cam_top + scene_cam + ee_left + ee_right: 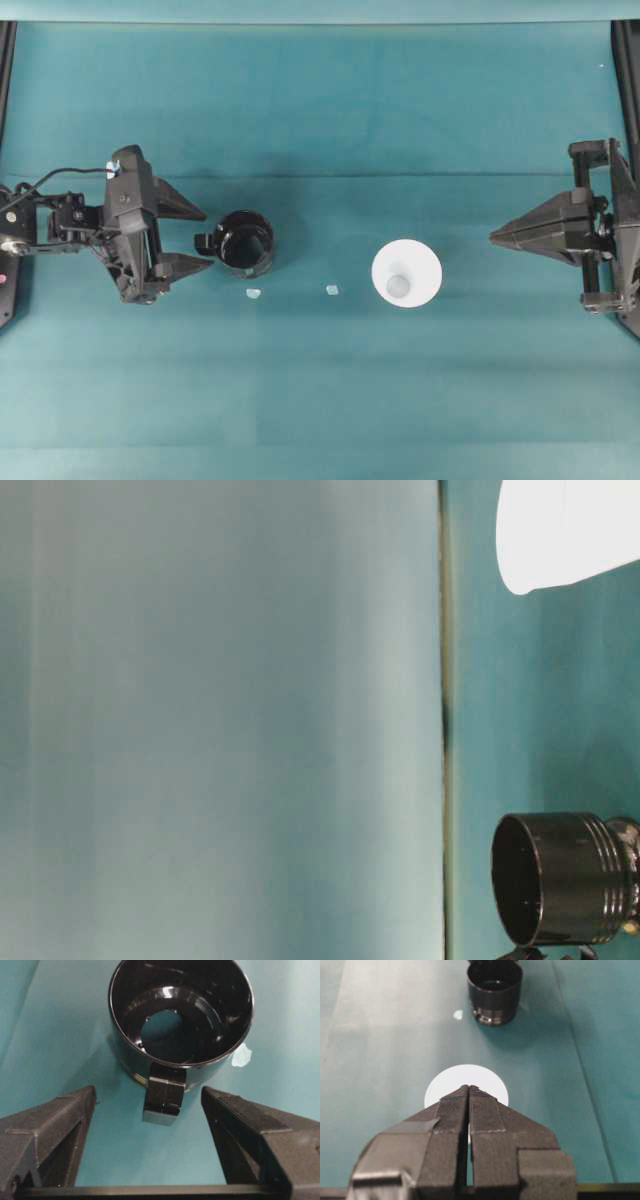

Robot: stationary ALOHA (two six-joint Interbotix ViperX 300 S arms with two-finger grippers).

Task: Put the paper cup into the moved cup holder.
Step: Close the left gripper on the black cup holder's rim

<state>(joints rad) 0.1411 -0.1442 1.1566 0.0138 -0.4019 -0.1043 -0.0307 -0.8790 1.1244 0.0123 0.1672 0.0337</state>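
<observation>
paper cup upright, apart from black cup holder; no writing legible

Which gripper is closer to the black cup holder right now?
Left. The left gripper straddles the cup holder handle, open; the right gripper sits shut beyond the paper cup.

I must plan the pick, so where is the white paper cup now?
In the overhead view the white tapered paper cup stands upright right of centre, between the glossy black cylindrical cup holder and the shut right gripper, touching neither.
</observation>
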